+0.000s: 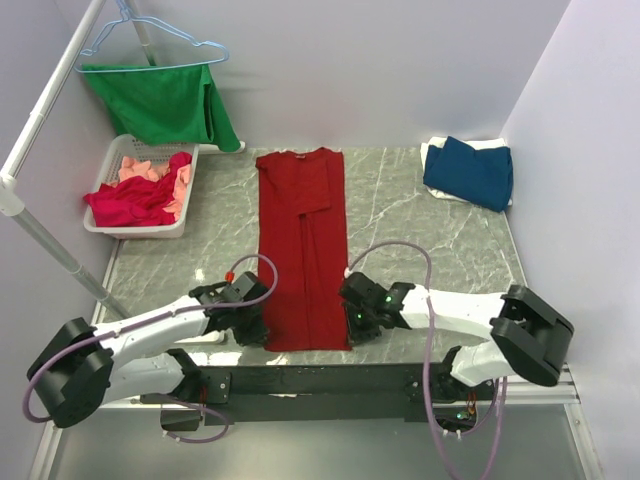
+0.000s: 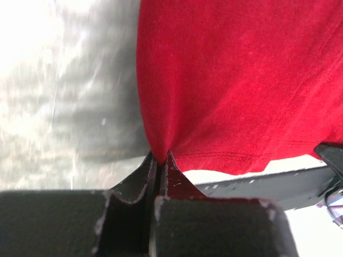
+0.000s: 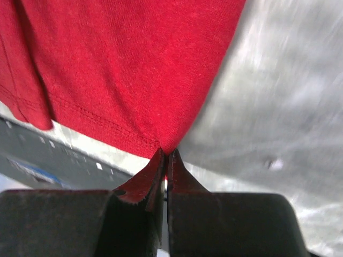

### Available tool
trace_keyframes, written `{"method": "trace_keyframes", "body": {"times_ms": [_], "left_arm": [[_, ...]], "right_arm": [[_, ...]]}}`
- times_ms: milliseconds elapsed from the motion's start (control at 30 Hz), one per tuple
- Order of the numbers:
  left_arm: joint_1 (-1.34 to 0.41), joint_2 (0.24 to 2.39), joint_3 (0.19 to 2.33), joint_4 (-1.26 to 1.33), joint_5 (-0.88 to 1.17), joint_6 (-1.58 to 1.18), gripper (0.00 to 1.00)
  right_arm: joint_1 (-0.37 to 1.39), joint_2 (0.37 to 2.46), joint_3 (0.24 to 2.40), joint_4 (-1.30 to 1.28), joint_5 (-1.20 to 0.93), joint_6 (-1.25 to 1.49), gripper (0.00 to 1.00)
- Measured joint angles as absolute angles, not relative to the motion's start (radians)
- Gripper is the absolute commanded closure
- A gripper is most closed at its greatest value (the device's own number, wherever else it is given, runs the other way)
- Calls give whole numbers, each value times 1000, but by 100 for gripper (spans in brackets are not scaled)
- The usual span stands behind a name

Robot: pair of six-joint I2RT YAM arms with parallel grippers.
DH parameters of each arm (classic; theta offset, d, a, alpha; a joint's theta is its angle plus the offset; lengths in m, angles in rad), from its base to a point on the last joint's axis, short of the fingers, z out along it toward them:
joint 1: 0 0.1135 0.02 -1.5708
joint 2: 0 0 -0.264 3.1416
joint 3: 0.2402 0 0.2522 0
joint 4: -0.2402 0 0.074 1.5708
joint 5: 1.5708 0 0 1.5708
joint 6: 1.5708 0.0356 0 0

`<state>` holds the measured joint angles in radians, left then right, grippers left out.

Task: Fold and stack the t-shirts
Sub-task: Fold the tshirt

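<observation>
Jaws pinch near hem of deep-red t-shirt (image 1: 303, 250), collar far.

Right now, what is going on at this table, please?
Two robot arms are working on a large deep-red cloth t-shirt, which lies as a long narrow strip on the grey marbled table. The left hand is shut on its near left corner, the right hand on its near right corner. A folded dark blue t-shirt rests on a white one at the far right. Crimson and salmon-pink shirts fill a white plastic basket at the far left.
</observation>
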<state>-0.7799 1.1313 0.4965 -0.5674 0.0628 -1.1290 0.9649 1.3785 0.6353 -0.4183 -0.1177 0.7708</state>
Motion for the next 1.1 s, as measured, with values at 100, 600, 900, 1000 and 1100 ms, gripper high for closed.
{"method": "trace_keyframes", "body": {"times_ms": [100, 600, 900, 1000, 1100], "left_arm": [[-831, 1094, 487, -614, 57, -1170, 99], [-954, 1044, 618, -798, -59, -1303, 99], [-897, 1194, 801, -818, -209, -1293, 99], [-852, 1216, 833, -819, -245, -1275, 99], [-804, 1262, 881, -817, -276, -1246, 99]], "right_arm": [[1005, 1325, 599, -440, -123, 793, 100], [1058, 1145, 692, -638, -56, 836, 100], [975, 1248, 853, -663, 61, 766, 100], [913, 1262, 896, -659, 87, 733, 100], [845, 1295, 937, -649, 102, 694, 100]]}}
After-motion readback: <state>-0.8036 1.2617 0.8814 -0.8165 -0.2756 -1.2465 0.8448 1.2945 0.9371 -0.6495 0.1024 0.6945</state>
